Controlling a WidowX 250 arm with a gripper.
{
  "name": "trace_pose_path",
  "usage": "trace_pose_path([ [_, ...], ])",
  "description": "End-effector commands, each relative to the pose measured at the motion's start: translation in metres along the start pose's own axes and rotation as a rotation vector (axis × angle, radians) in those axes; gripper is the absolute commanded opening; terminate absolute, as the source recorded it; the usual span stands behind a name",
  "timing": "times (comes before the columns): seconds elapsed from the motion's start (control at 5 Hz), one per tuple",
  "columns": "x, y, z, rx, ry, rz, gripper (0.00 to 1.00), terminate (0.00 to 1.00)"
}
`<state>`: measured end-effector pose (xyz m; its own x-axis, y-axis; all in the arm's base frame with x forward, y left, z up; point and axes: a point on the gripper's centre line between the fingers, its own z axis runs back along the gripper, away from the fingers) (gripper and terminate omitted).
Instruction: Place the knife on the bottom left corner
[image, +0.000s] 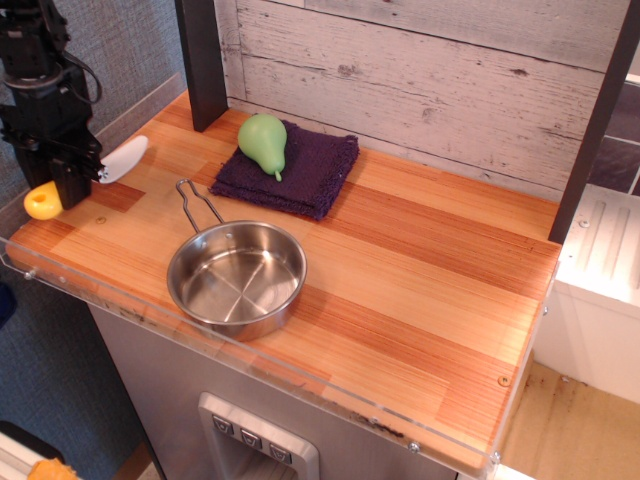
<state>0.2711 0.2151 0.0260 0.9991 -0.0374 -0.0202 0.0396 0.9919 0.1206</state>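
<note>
In the one view I have, my gripper (72, 185) is clamped on the knife (85, 178) at its middle, the white blade poking toward the back, the yellow handle toward the front-left. It hangs over the counter's left edge, near the bottom left corner (40, 255) but a little behind it.

To do this well, I judge I need to bring the knife forward along the left edge and slightly inward, so the whole length sits on wood and the handle does not overhang the acrylic strip (60, 285). I would lower until it is touching, or nearly so, before letting go, since a drop could roll it off. The pan (237, 278) is well apart, so it poses no obstruction.
</note>
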Motion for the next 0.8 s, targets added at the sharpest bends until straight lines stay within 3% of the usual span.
trace_pose_path([
  [0.0,0.004,-0.006,0.011,0.023,-0.003,-0.019,0.00,0.00],
  [0.2,0.005,-0.008,0.006,0.019,0.022,-0.006,0.00,0.00],
  [0.4,0.006,-0.013,0.006,0.023,0.033,0.029,1.00,0.00],
  [0.6,0.007,-0.018,0.022,0.009,-0.023,0.018,1.00,0.00],
])
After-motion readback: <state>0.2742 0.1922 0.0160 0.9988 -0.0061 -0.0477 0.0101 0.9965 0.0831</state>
